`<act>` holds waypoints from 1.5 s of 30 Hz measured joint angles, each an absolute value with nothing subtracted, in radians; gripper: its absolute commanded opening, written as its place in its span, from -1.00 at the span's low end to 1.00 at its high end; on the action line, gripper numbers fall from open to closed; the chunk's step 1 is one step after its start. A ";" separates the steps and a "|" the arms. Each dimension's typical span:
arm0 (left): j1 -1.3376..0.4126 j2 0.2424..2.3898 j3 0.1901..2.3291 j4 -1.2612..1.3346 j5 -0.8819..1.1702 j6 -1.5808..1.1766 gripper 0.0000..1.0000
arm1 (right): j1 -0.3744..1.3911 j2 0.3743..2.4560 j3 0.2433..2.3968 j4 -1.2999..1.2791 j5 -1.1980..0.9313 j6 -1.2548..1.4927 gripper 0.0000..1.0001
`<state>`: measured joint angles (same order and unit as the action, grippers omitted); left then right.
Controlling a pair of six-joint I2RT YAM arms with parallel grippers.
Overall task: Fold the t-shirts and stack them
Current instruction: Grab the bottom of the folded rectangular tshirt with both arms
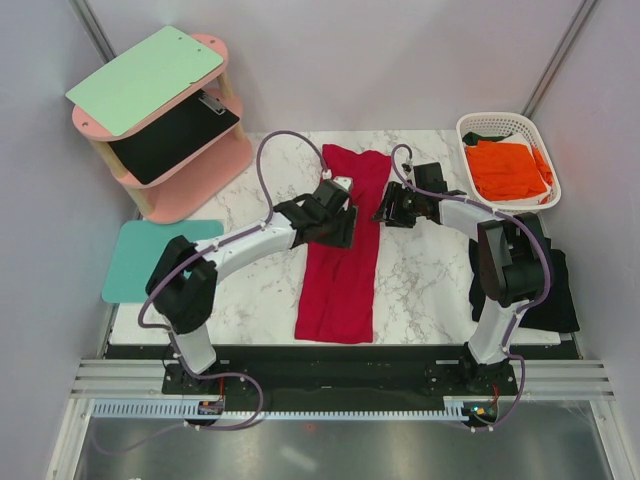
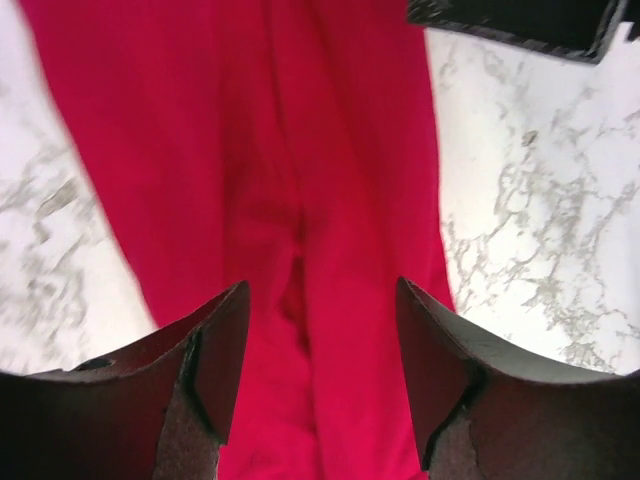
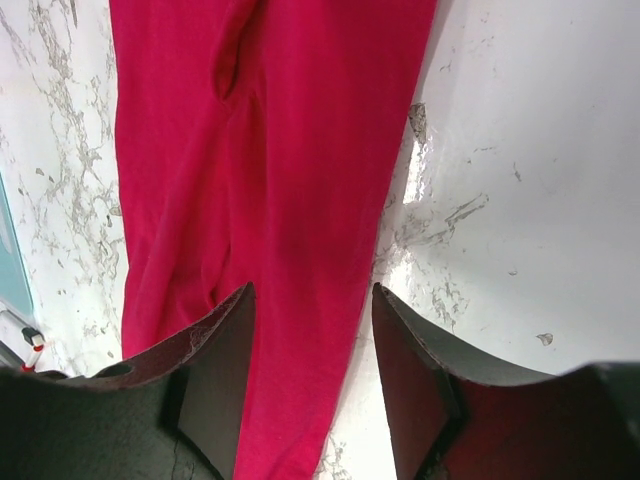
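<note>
Nearest you, R side: black t-shirt [image 1: 562, 300] lies folded flat by the surface [image 1: 250, 300] edge, behind R arm [image 1: 505, 260]. Teal mat [image 1: 150, 260] sits at the L edge. Centre: crimson t-shirt [image 1: 338, 280] lies flat, folded lengthwise into a long strip, hem twd you, collar end away. L arm [image 1: 250, 240] reaches over its upper L side; L jaws released, nothing btwn them, cloth below. R jaws sit over the strip's R edge, also apart, gripping nothing. Far R: orange t-shirt [image 1: 505, 168] in white basket [image 1: 497, 117]. Far L: mint board [image 1: 145, 78] atop pink shelf [image 1: 190, 195].
</note>
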<state>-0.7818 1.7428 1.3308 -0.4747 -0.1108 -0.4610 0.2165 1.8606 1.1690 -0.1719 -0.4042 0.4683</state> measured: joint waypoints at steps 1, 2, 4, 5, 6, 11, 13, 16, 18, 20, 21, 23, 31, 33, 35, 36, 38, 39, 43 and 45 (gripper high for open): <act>-0.782 1.771 1.352 -0.461 -0.092 -0.455 0.29 | 0.216 1.861 1.169 -0.172 -0.405 0.468 0.16; -0.783 1.796 1.373 -0.453 -0.074 -0.451 0.26 | 0.216 1.861 1.169 -0.172 -0.406 0.468 0.16; -0.783 1.842 1.410 -0.438 -0.042 -0.447 0.23 | 0.216 1.861 1.169 -0.172 -0.406 0.468 0.16; -0.784 1.858 1.423 -0.434 -0.031 -0.447 0.22 | 0.216 1.861 1.169 -0.172 -0.406 0.468 0.17; -0.784 1.877 1.436 -0.429 -0.019 -0.446 0.21 | 0.216 1.861 1.169 -0.172 -0.406 0.468 0.16; -0.783 1.954 1.464 -0.413 0.010 -0.444 0.14 | 0.216 1.861 1.169 -0.172 -0.409 0.468 0.16; -0.781 1.977 1.468 -0.411 0.015 -0.444 0.11 | 0.216 1.862 1.169 -0.172 -0.411 0.468 0.17; -0.775 2.015 1.473 -0.410 0.029 -0.443 0.08 | 0.216 1.865 1.169 -0.172 -0.411 0.468 0.17; -0.770 2.035 1.475 -0.410 0.030 -0.443 0.05 | 0.216 1.868 1.169 -0.172 -0.411 0.468 0.17; -0.764 2.053 1.476 -0.409 0.031 -0.443 0.01 | 0.216 1.868 1.169 -0.172 -0.411 0.468 0.17; -0.760 2.060 1.477 -0.409 0.031 -0.443 -0.02 | 0.216 1.869 1.169 -0.172 -0.411 0.468 0.17; -0.752 2.075 1.477 -0.408 0.031 -0.444 -0.10 | 0.216 1.870 1.169 -0.172 -0.413 0.468 0.18; -0.730 2.085 1.481 -0.402 0.031 -0.435 -0.96 | 0.216 1.892 1.169 -0.172 -0.414 0.468 0.18; -0.730 2.085 1.481 -0.402 0.031 -0.435 -0.96 | 0.216 1.895 1.169 -0.172 -0.414 0.468 0.18; -0.730 2.085 1.481 -0.402 0.029 -0.435 -0.96 | 0.216 1.896 1.169 -0.172 -0.414 0.468 0.18; -0.730 2.085 1.481 -0.402 0.028 -0.435 -0.96 | 0.216 1.896 1.169 -0.172 -0.414 0.468 0.19; -0.730 2.084 1.477 -0.400 0.028 -0.435 -0.96 | 0.216 1.896 1.169 -0.172 -0.414 0.468 0.19; -0.730 2.082 1.472 -0.397 0.028 -0.435 -0.96 | 0.216 1.896 1.169 -0.172 -0.414 0.468 0.19; -0.730 2.059 1.446 -0.405 0.005 -0.435 -0.96 | 0.216 1.896 1.169 -0.172 -0.414 0.468 0.19; -0.728 2.048 1.440 -0.419 -0.010 -0.435 -0.96 | 0.216 1.897 1.169 -0.172 -0.414 0.468 0.19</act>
<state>-0.7277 2.0480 1.4399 -0.4191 -0.0101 -0.4355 0.2165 1.8973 1.1690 -0.1719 -0.4137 0.4683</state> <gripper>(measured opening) 0.027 0.594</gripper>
